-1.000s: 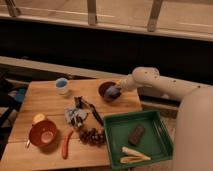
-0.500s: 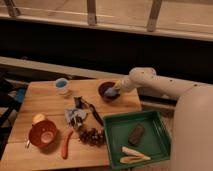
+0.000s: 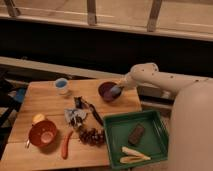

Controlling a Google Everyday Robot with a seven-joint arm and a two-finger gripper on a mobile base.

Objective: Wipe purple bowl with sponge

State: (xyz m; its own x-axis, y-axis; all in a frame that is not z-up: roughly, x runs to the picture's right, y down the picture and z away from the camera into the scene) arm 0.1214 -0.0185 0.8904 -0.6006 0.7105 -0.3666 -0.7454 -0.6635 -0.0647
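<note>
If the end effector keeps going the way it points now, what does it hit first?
The end effector reaches down and left toward the purple bowl, shut on the blue-grey sponge. Straight on, the sponge would most likely press against the bowl's inner surface first. How far it sits from the bowl wall is unclear.

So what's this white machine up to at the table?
The robot's arm reaches in from the right and its hand is above the right edge of the purple bowl at the back of the wooden table, shut on a small blue-grey sponge pressed inside the bowl, as if wiping it. Nothing else is being touched: a blue cup, an orange bowl, and a green tray at the front right.
</note>
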